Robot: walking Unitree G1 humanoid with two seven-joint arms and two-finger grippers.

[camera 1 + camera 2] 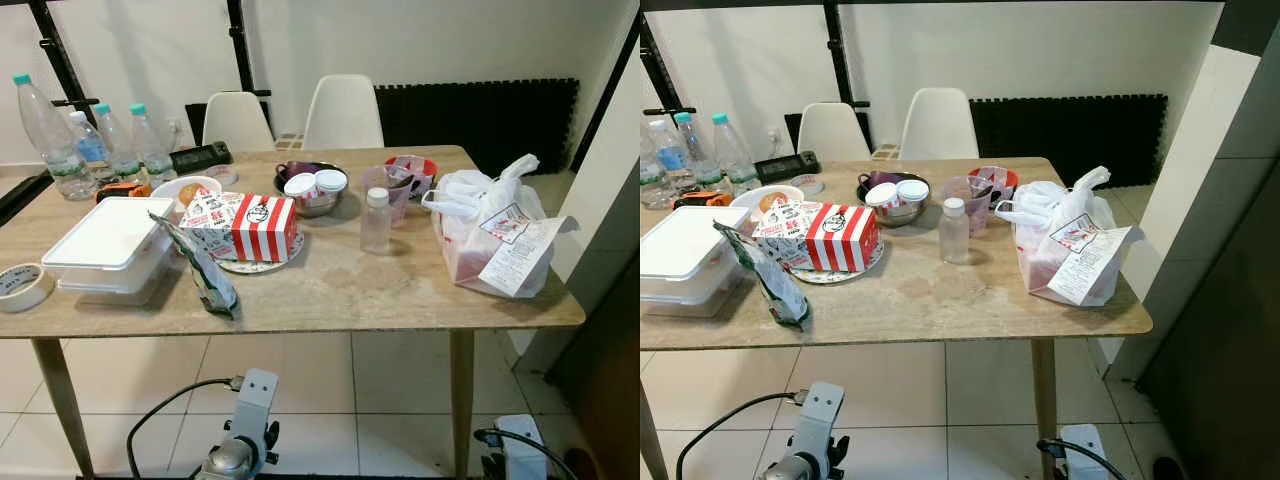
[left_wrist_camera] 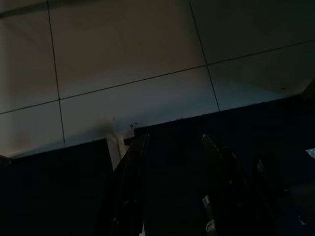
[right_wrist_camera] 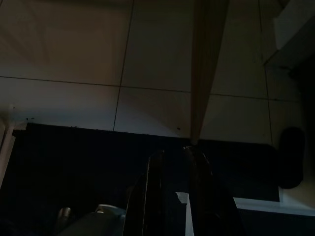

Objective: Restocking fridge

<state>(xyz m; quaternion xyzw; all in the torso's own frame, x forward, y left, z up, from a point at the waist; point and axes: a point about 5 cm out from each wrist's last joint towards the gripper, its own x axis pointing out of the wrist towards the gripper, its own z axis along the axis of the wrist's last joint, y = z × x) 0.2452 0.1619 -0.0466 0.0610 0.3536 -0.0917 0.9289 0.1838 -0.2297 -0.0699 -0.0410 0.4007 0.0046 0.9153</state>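
While both arms hang low below the counter (image 1: 400, 290) edge, nothing on it is within reach of either set of fingers. The left gripper (image 2: 172, 196) points down at the tiled floor (image 2: 123, 73), its two fingers apart with a clear gap between them and nothing held. The right gripper (image 3: 172, 191) also points at the floor, beside a counter leg (image 3: 206, 69); its fingers stand only slightly apart, nearly parallel, and empty. The likely stock for the fridge lies ahead and above both grippers. A white bag (image 1: 490, 235) with a receipt on its front stands at the counter's right end, close to the front edge. A small bottle (image 1: 376, 220) stands upright near the middle, well apart from the bag. A striped box (image 1: 262, 228) sits on a plate left of centre, with a white tub (image 1: 110, 245) further left, and tall bottles (image 1: 95, 145) stand at the far left corner. In my judgement the bag is the right arm's item, being on that side and nearest the front edge; the small bottle, with its long axis vertical, would take a side grasp from either arm. Either arm must first rise above the counter edge. No fridge can be made out.
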